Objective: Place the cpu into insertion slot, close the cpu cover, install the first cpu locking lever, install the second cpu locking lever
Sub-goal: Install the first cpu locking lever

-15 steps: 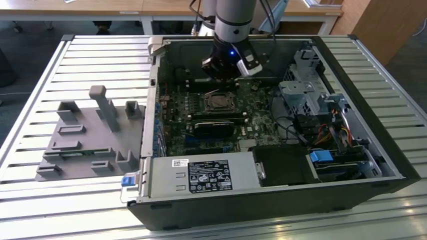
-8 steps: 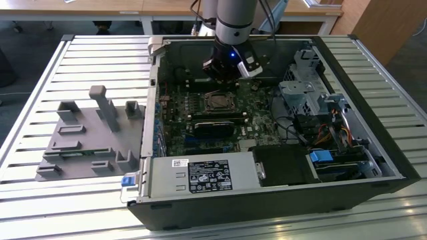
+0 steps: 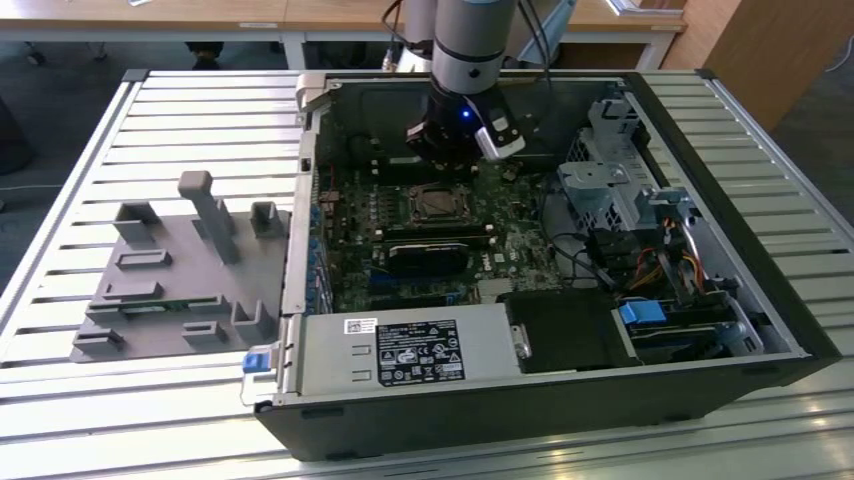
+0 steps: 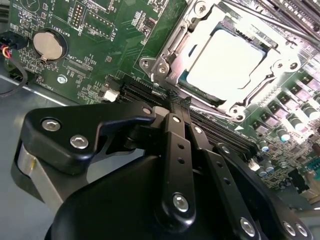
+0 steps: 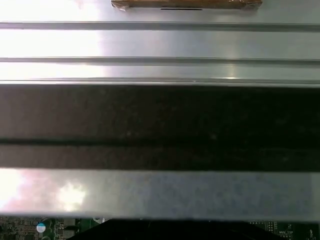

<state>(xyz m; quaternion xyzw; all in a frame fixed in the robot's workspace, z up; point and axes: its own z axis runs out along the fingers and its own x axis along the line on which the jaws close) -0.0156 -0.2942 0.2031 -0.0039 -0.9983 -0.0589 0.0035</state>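
Observation:
In the second wrist view the cpu (image 4: 225, 65), a pale silvery square, lies in the insertion slot (image 4: 236, 109). The cpu cover (image 4: 172, 42), a silvery frame, lies flat around it. My gripper (image 4: 176, 103) hovers just beside one corner of the socket. Its black fingers (image 4: 176, 135) are pressed together with nothing between them. In the exterior view the gripper (image 3: 449, 168) hangs inside the open computer case, just behind the insertion slot (image 3: 434, 203) on the green board.
A long black module (image 3: 427, 250) sits in front of the socket, and the power supply box (image 3: 400, 350) is nearer the front. Drive bays and cables (image 3: 641, 250) fill the exterior view's right. A grey fixture (image 3: 187, 270) stands on the slatted table. A coin battery (image 4: 48, 45) sits on the board.

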